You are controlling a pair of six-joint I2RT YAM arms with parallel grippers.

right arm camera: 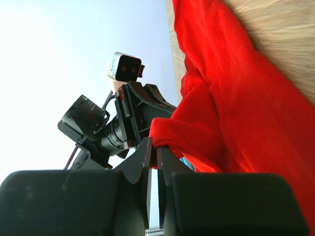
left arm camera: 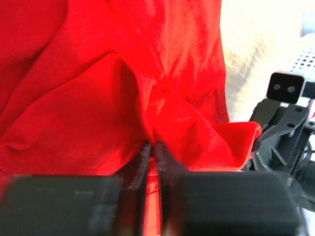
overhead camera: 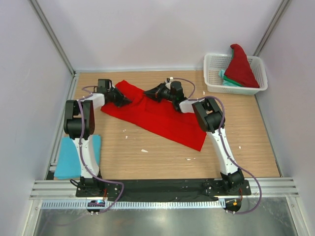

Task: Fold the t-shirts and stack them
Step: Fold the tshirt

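While my left tool (overhead camera: 126, 102) and right tool (overhead camera: 147, 92) clench the unfolded red shirt (overhead camera: 162, 120) mid-table, one blue shirt (overhead camera: 66, 160) lies folded at eight o'clock; more shirts (overhead camera: 240, 66) wait in the basket (overhead camera: 212, 74), one o'clock.

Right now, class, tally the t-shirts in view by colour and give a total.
Red: 2, the spread red t-shirt and the heaped red t-shirt
Light blue: 1, the light blue t-shirt
Teal-green: 1, the teal-green t-shirt
Green: 1, the green t-shirt
Total: 5
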